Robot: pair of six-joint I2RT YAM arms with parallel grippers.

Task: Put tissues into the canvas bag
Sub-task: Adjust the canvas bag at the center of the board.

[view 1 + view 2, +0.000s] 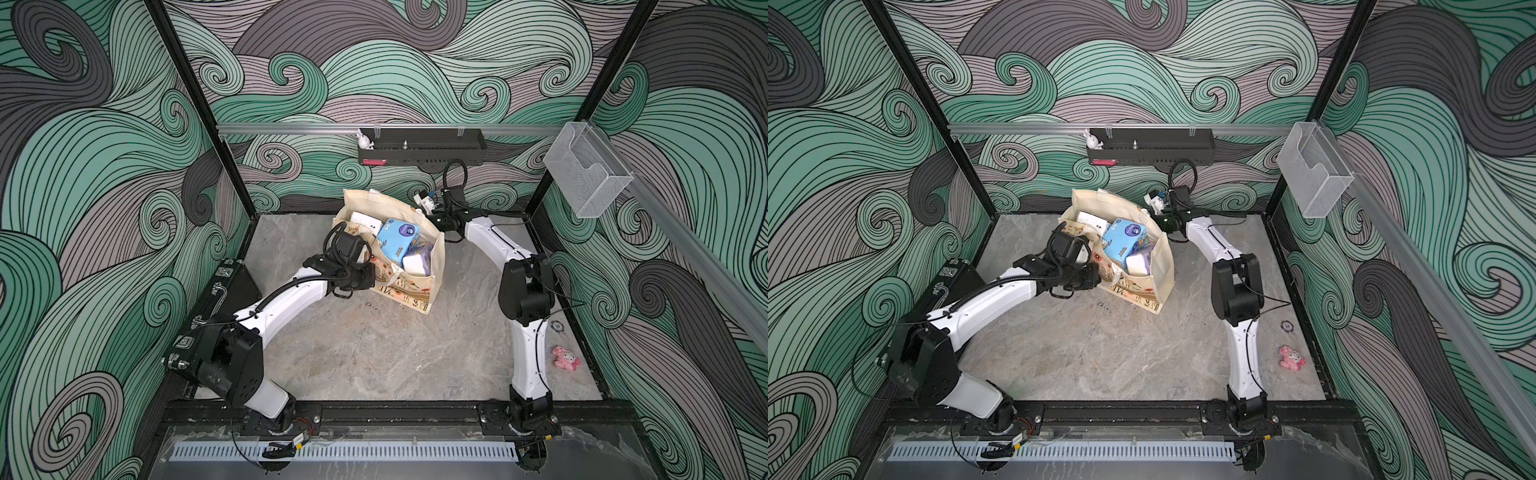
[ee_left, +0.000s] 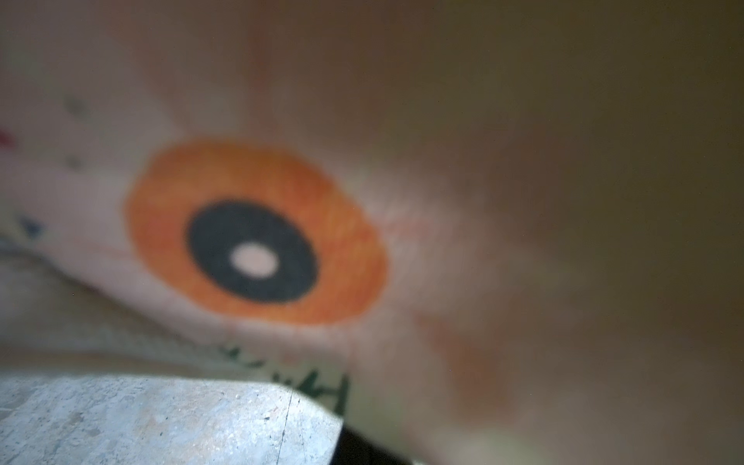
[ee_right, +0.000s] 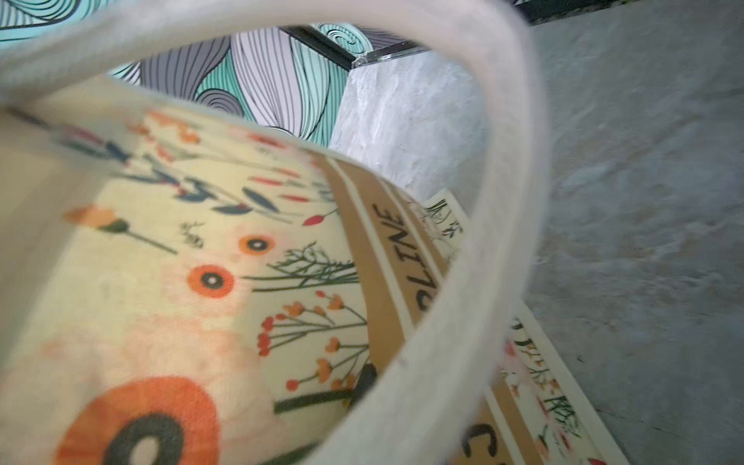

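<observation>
The cream canvas bag [image 1: 436,266] [image 1: 1165,270] stands upright at the middle of the table. Several tissues sit in its open mouth: a light blue pack [image 1: 397,239] [image 1: 1123,241], a white one [image 1: 365,222] and a purple-white one [image 1: 417,259]. My left gripper [image 1: 372,266] [image 1: 1098,270] is shut on the bag's front handle, its fingers hidden. In the left wrist view the bag's orange flower [image 2: 257,233] fills the picture. My right gripper [image 1: 426,203] [image 1: 1154,203] is at the bag's rear right corner, shut on the white handle [image 3: 503,201].
A black hard case [image 1: 224,291] leans at the left wall beside my left arm. A small pink plush toy [image 1: 565,358] and a round chip [image 1: 557,326] lie at the right edge. A black shelf [image 1: 422,147] and a clear holder [image 1: 586,174] hang on the rails.
</observation>
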